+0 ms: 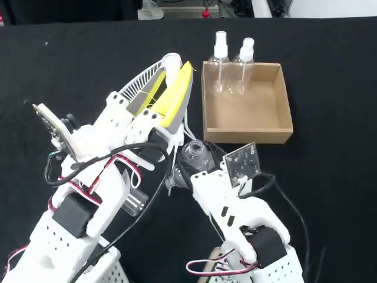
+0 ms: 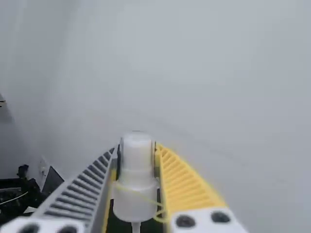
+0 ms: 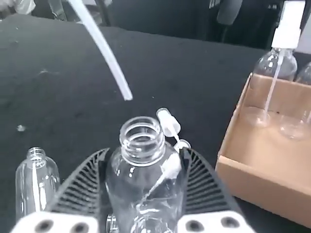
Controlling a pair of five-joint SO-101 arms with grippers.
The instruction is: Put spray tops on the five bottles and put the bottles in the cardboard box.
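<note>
The left gripper (image 1: 175, 66) is hanging raised over the middle of the black table (image 1: 330, 194), its white and yellow fingers pinching a white spray top (image 2: 137, 170) by the collar, with the nozzle head poking out past the fingertips. The top's thin dip tube (image 3: 102, 46) is slanting down from it, and the tube's end is hovering just above and to one side of an open bottle's mouth, not yet inside. That clear open bottle (image 3: 143, 179) is being held upright above the middle of the table, with the right gripper (image 1: 191, 154) squeezing it from both sides just below the threaded neck. A second uncapped bottle (image 3: 36, 179) is standing on the table near it, apart from the gripper, partly under the left arm. A loose spray top (image 3: 167, 122) is lying on the table just behind the held bottle. The cardboard box (image 1: 247, 137) is sitting toward the far edge of the table, right of the raised gripper, and two bottles with spray tops on them (image 1: 219, 65) (image 1: 242, 68) are standing side by side in its far left corner.
</note>
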